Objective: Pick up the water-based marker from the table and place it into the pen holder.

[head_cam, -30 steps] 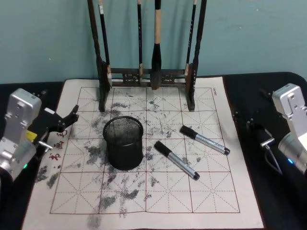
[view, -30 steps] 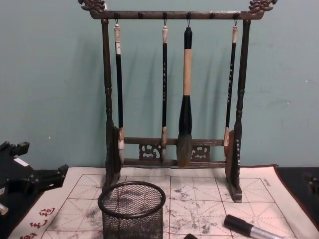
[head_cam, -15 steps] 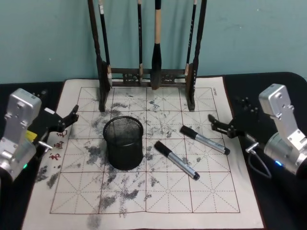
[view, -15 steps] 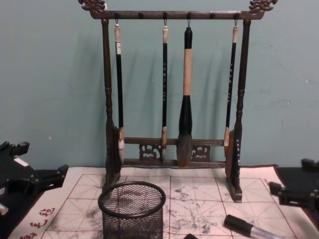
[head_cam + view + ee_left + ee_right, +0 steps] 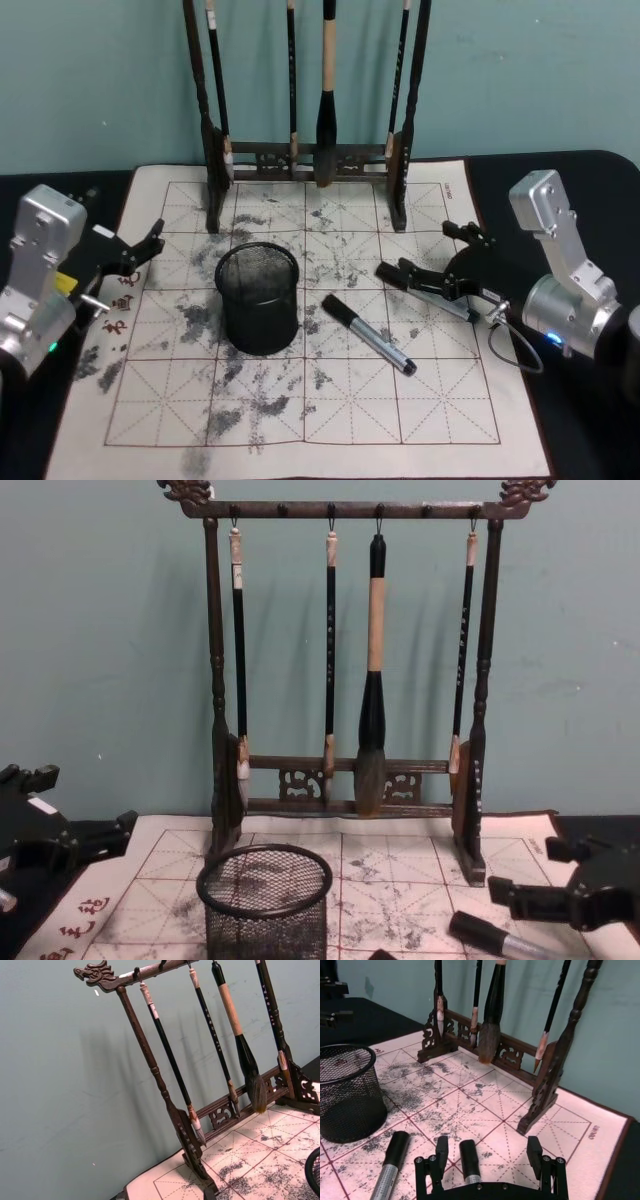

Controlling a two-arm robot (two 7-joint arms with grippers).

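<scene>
Nearest, a second marker (image 5: 368, 336) is seen lying loose on the ink-stained mat (image 5: 450, 400). Just beyond it, the right end effector (image 5: 487, 1152) is poised low with its fingers apart. The black cap of the water-based marker (image 5: 469, 1157) is framed between them, off-centre. The barrel is judged light, stiff and smooth, so rolling is likely; a square pinch across it is advised. The pen holder (image 5: 258, 300) stands upright, well apart to the left. The left end effector (image 5: 140, 250) is parked at the mat's left edge, fingers spread.
</scene>
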